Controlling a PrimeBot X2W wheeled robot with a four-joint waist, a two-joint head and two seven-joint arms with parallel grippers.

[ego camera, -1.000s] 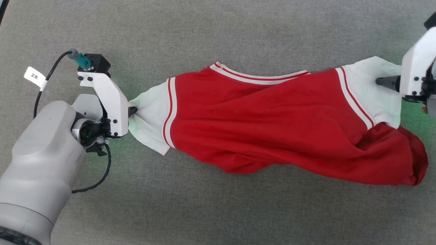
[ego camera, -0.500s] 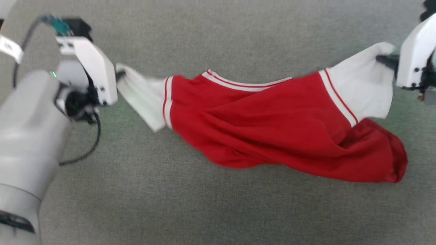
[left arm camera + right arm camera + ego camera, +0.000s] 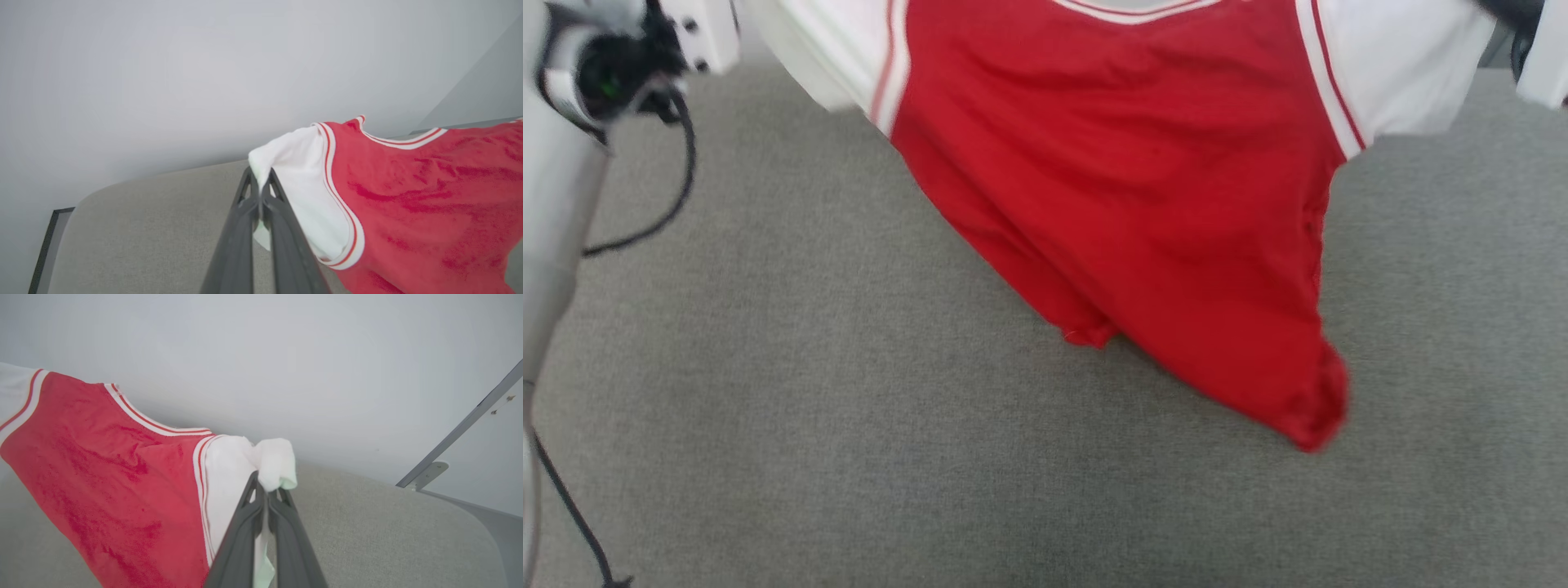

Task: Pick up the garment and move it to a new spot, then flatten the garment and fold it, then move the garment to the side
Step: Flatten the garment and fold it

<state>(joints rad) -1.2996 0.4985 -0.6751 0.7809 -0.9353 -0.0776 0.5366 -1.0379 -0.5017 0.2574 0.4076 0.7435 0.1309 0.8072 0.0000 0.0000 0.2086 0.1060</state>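
Head view: we hold the red jersey T-shirt (image 3: 1143,204) hanging over the grey tabletop (image 3: 849,425). Left gripper (image 3: 260,179) and right gripper (image 3: 267,484) are each clamped tight on a white sleeve (image 3: 294,171), probably to spread it flat.

Noted left gripper (image 3: 259,179) clamped tight, both dark fingers (image 3: 236,245) meeting at the tips on one sleeve of the garment (image 3: 408,196). Logged right gripper (image 3: 267,486) likewise pinched on the opposite sleeve, cloth bunched just past its fingertips. Saw pale left forearm (image 3: 547,212) running down from the wrist (image 3: 605,73); arms spread wide apart.
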